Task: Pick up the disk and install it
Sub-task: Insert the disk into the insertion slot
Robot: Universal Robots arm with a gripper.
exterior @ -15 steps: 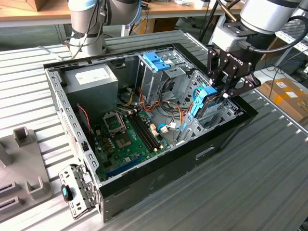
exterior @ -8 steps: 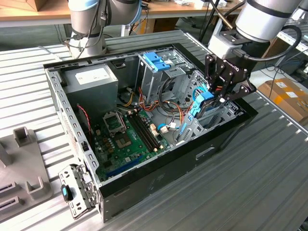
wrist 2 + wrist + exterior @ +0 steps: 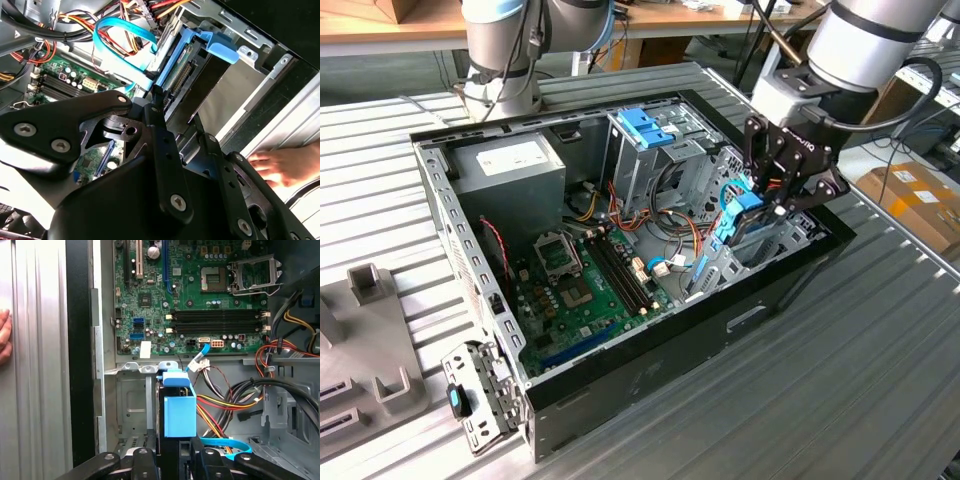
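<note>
one open pc case sits on a ribbed grey metal desk, cardboard box at the exterior view's right. gripper is clamped on the disk, held on edge in the case's drive bay. someone's hand rests just outside.

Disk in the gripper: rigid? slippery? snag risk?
The disk looks rigid and boxy, probably dense for its size. The fingers clamp its smooth flat faces, so it might slide if bumped. The flat blue cable beside it looks floppy, could snag.
</note>
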